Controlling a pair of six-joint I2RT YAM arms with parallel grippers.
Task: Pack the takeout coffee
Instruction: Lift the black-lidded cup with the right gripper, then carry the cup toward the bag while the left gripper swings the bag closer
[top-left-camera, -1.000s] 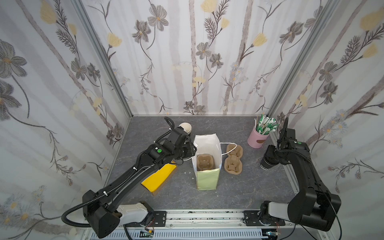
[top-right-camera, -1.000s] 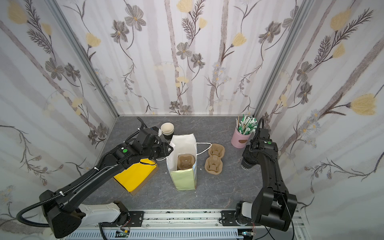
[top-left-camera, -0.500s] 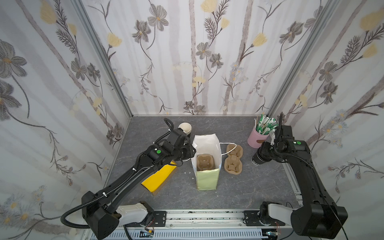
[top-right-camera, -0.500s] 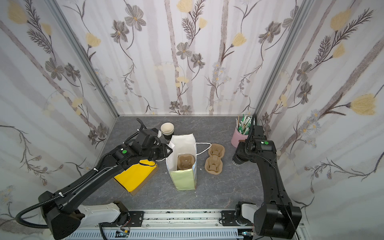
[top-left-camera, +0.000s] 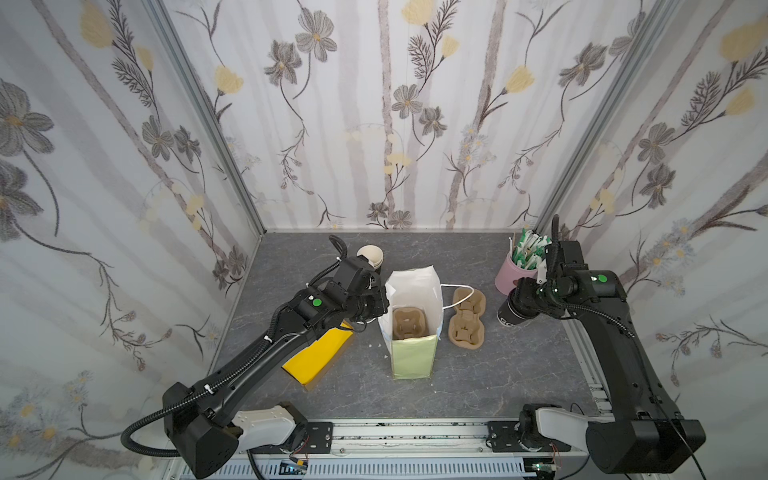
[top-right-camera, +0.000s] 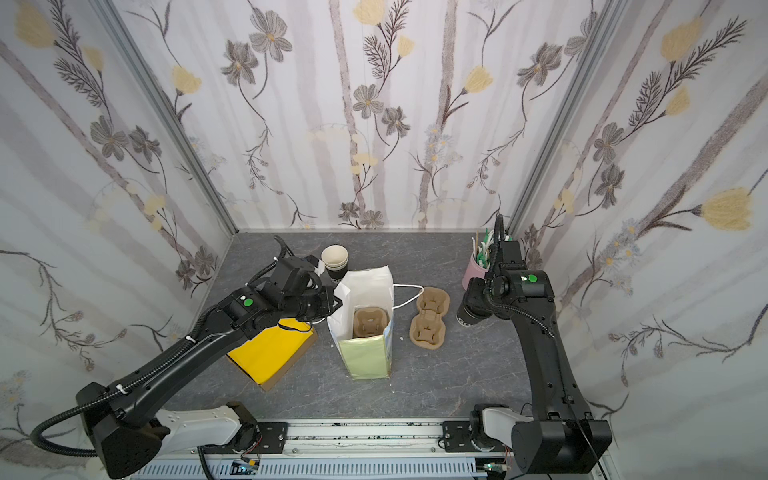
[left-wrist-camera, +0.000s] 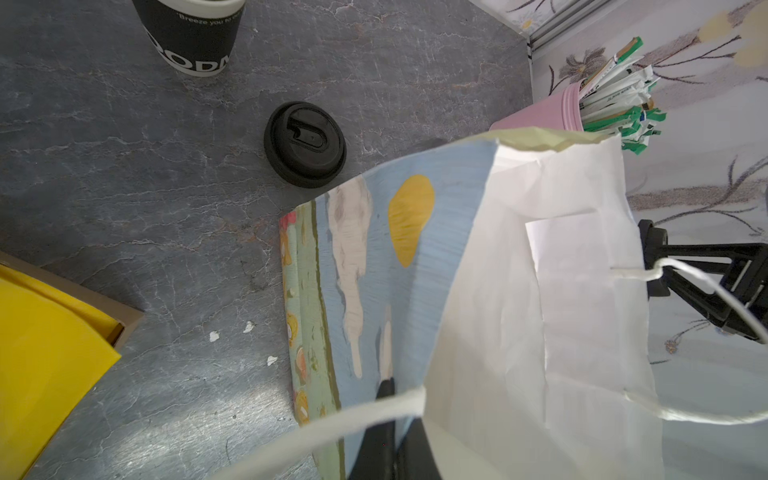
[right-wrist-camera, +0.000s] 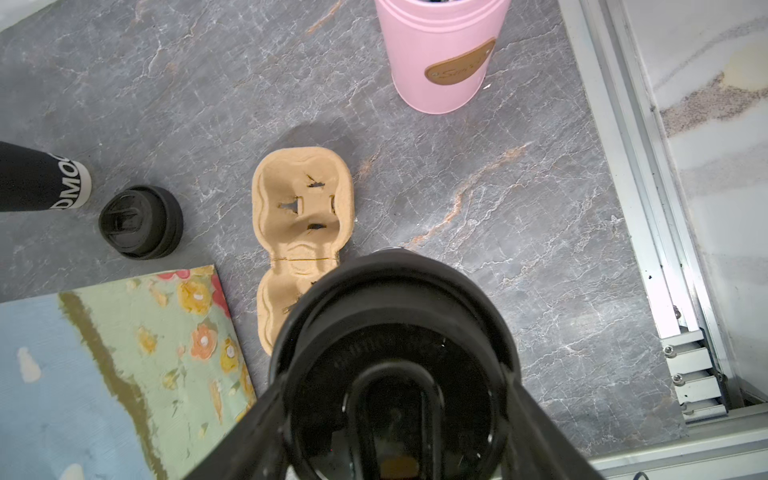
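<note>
The takeout coffee (top-left-camera: 509, 318) (top-right-camera: 466, 316), a black cup with its domed lid (right-wrist-camera: 395, 332) on, is in my right gripper (top-left-camera: 520, 302) (right-wrist-camera: 392, 415). That gripper is shut on it, one black finger (right-wrist-camera: 257, 419) on each side of the lid. The cup leans slightly, just right of the loose pulp carrier (top-left-camera: 467, 318) (right-wrist-camera: 303, 199). The paper bag (top-left-camera: 411, 353) (top-right-camera: 365, 357) stands open mid-table with a pulp carrier (top-left-camera: 409, 322) inside. My left gripper (top-left-camera: 380, 309) (top-right-camera: 334, 305) (left-wrist-camera: 395, 440) is shut on the bag's left wall near its rim.
A stack of lidless cups (top-left-camera: 370, 257) (left-wrist-camera: 191, 37) stands behind the bag, a spare lid (left-wrist-camera: 305, 143) (right-wrist-camera: 141, 222) beside it. The pink holder (top-left-camera: 513, 272) (right-wrist-camera: 440, 54) with sachets is at the back right. A yellow box (top-left-camera: 320, 353) (left-wrist-camera: 41, 353) lies under my left arm.
My left gripper has shut on the bag's wall. My right arm has carried the coffee leftward, from the right edge toward the loose carrier.
</note>
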